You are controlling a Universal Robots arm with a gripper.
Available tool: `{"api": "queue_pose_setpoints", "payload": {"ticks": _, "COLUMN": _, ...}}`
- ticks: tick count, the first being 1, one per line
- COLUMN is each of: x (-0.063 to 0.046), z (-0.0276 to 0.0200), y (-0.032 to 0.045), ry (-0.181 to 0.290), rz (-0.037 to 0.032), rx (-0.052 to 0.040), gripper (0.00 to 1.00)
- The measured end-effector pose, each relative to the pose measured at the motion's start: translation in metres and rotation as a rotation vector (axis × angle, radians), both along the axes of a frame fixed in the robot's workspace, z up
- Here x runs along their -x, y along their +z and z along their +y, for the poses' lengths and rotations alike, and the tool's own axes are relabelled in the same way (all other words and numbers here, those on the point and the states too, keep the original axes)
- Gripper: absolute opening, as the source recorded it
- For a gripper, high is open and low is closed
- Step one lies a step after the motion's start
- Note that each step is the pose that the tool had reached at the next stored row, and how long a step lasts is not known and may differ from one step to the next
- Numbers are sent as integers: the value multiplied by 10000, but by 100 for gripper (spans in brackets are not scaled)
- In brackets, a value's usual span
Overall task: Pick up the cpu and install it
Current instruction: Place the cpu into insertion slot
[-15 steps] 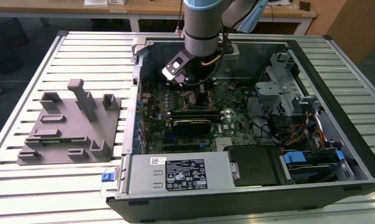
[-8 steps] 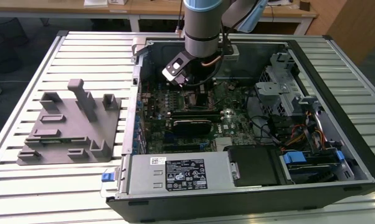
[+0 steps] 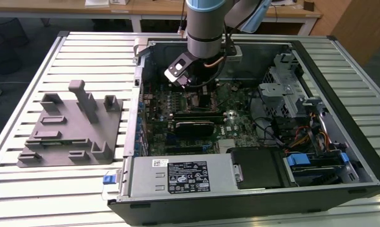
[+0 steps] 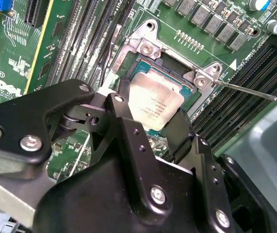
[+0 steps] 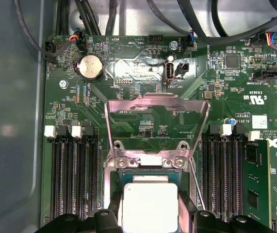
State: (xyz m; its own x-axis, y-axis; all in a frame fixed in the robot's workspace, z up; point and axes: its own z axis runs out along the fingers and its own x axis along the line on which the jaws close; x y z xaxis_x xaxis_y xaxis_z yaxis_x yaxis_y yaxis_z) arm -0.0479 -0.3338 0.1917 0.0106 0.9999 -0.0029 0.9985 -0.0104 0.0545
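The cpu point(image 4: 156, 101) is a flat square chip with a pale silver top. It sits between the two black fingers point(image 4: 122, 110) of my gripper point(image 4: 150, 116), which is shut on its opposite edges. The chip is right over the motherboard socket point(image 4: 145, 48), level with its metal frame; I cannot tell whether it rests in it. In the first wrist view the cpu point(image 5: 150, 204) lies just below the raised load plate point(image 5: 157, 121), with my gripper point(image 5: 150, 221) straddling it. In the exterior view my gripper point(image 3: 199, 89) reaches down into the open computer case point(image 3: 341, 156).
The thin socket lever point(image 4: 254, 92) sticks out sideways. Memory slots point(image 5: 73, 170) flank the socket on both sides. A grey plastic fixture point(image 3: 70, 127) stands on the slatted table at the exterior view's left. The power supply point(image 3: 177, 176) and drive cage point(image 3: 291, 90) crowd the case.
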Motion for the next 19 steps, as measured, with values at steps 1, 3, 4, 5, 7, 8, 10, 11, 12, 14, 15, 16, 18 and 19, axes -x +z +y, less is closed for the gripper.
{"api": "queue_pose_setpoints", "payload": {"ticks": 1, "x": 0, "z": 0, "y": 0, "ry": 0, "rz": 0, "rx": 0, "gripper": 54}}
{"api": "queue_pose_setpoints", "payload": {"ticks": 3, "x": -3, "z": 6, "y": -10, "ry": 0, "rz": -16, "rx": -33, "gripper": 55}}
{"api": "queue_pose_setpoints", "payload": {"ticks": 4, "x": -1, "z": 3, "y": -6, "ry": 0, "rz": -8, "rx": -13, "gripper": 55}}
{"api": "queue_pose_setpoints", "payload": {"ticks": 5, "x": 0, "z": 0, "y": -2, "ry": -1, "rz": -1, "rx": -3, "gripper": 61}}
{"api": "queue_pose_setpoints", "payload": {"ticks": 7, "x": 0, "z": 0, "y": -2, "ry": 0, "rz": 0, "rx": -1, "gripper": 61}}
{"api": "queue_pose_setpoints", "payload": {"ticks": 8, "x": 0, "z": 0, "y": 0, "ry": 0, "rz": 0, "rx": 0, "gripper": 61}}
{"api": "queue_pose_setpoints", "payload": {"ticks": 10, "x": 0, "z": 0, "y": 16, "ry": 0, "rz": -1, "rx": -2, "gripper": 61}}
{"api": "queue_pose_setpoints", "payload": {"ticks": 11, "x": 0, "z": 0, "y": 25, "ry": 0, "rz": -1, "rx": -4, "gripper": 61}}
{"api": "queue_pose_setpoints", "payload": {"ticks": 12, "x": 0, "z": 1, "y": 27, "ry": -1, "rz": -1, "rx": -5, "gripper": 61}}
{"api": "queue_pose_setpoints", "payload": {"ticks": 14, "x": 0, "z": 1, "y": 26, "ry": -1, "rz": -2, "rx": -7, "gripper": 61}}
{"api": "queue_pose_setpoints", "payload": {"ticks": 15, "x": -1, "z": 0, "y": 27, "ry": 0, "rz": -2, "rx": -6, "gripper": 60}}
{"api": "queue_pose_setpoints", "payload": {"ticks": 16, "x": -1, "z": -1, "y": 27, "ry": 1, "rz": 0, "rx": -4, "gripper": 60}}
{"api": "queue_pose_setpoints", "payload": {"ticks": 18, "x": -2, "z": -2, "y": 29, "ry": 0, "rz": 2, "rx": -1, "gripper": 53}}
{"api": "queue_pose_setpoints", "payload": {"ticks": 19, "x": -3, "z": -3, "y": 28, "ry": -1, "rz": 1, "rx": -2, "gripper": 53}}
